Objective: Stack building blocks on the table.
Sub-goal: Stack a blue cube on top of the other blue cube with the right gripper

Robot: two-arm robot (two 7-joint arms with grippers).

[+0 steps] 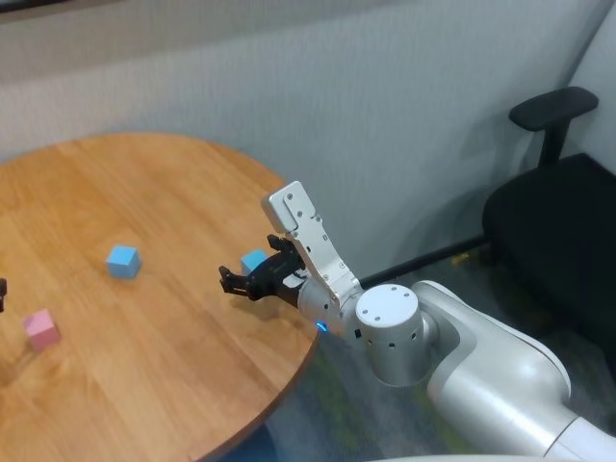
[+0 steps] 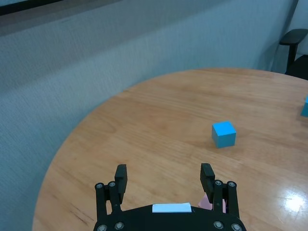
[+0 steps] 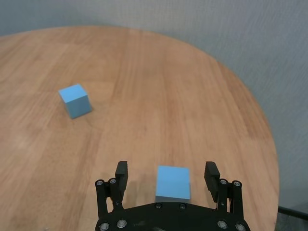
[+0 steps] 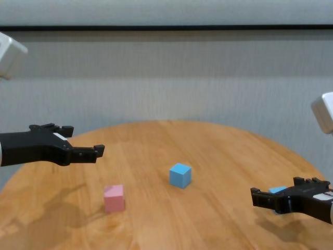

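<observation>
1. Two grippers hover over the table (image 1: 144,385), both with jaws spread apart and nothing held.
2. Right gripper (image 3: 166,175): fingers wide apart. In the right wrist view a light blue block (image 3: 173,183) sits between the two fingers, with a gap on each side.
3. In the head view this block (image 1: 254,260) lies at about 1 o'clock of the right gripper (image 1: 252,282), near the table's right edge.
4. Left gripper (image 2: 163,177): fingers wide apart. The pink block (image 4: 114,198) lies just beside it; in the chest view at about 5 o'clock of the fingertips.
5. The second light blue block (image 4: 180,175) stands near the table's centre, well apart from both grippers and unstacked.
</observation>
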